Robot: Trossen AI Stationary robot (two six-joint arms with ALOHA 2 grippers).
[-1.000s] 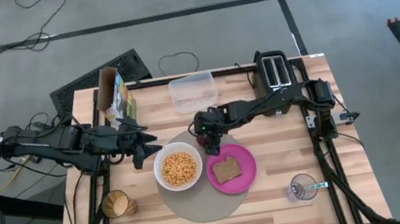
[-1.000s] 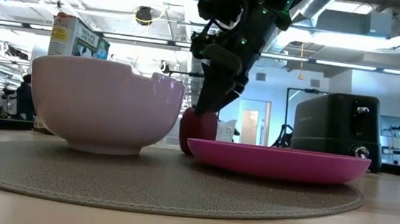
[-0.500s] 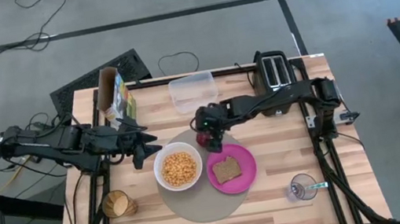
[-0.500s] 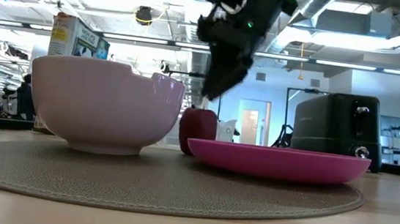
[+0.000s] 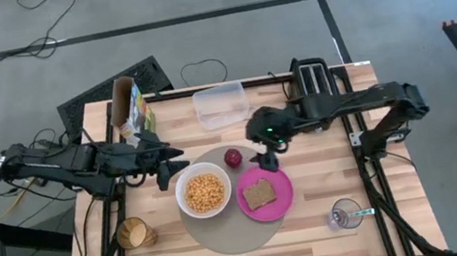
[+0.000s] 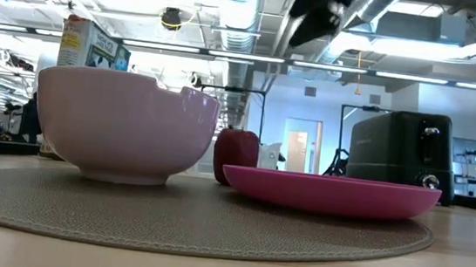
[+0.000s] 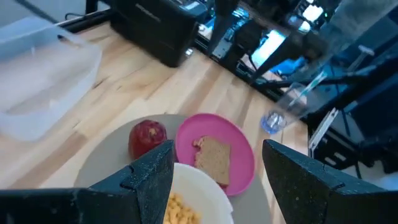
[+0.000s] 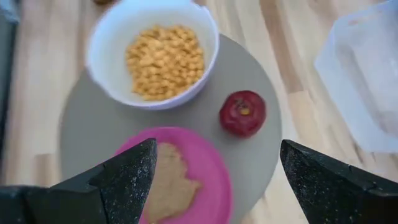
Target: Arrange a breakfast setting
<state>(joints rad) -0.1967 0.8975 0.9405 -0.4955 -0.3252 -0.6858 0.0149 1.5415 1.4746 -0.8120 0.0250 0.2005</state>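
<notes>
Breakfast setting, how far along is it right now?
Done: the bowl of cereal, the plate with toast and the apple sit on the mat. In hand: nothing; the right gripper hangs open above the plate's edge. Left: the glass with the straw stands off the mat.

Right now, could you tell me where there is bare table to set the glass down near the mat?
Bare wood lies in front of the mat, between the magenta plate and the clear glass, and right of the plate. It is crowded behind: apple, bowl, right gripper and left gripper.
</notes>
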